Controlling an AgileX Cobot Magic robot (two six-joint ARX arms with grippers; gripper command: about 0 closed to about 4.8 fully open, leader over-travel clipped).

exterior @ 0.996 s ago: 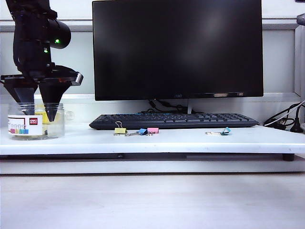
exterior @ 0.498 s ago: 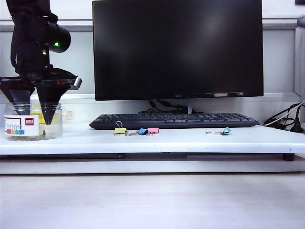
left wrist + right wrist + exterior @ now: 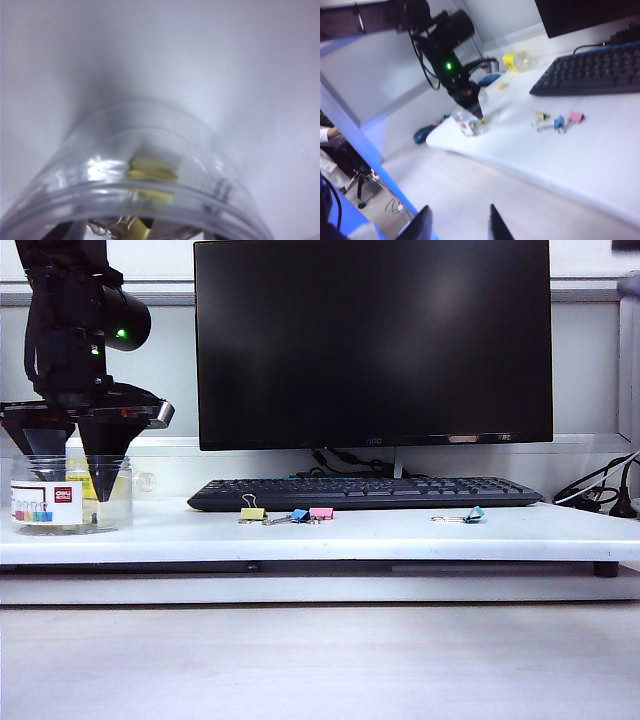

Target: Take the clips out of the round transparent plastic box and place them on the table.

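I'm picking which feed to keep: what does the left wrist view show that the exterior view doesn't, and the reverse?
Only the left wrist view: pale-yellow binder clips close up through the jar wall.

Only the exterior view: the open left claw lowered into the jar, black keyboard, dark monitor, white table; right claw absent.

Both: the round transparent plastic box.

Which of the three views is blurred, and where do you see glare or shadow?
Left wrist view: blurred, with glare on the round transparent plastic box and a grey shadow on the table behind it. Right wrist view: soft, slightly smeared; the right gripper shows as dark fingertips. Exterior view: sharp, even light; left gripper open inside the box.
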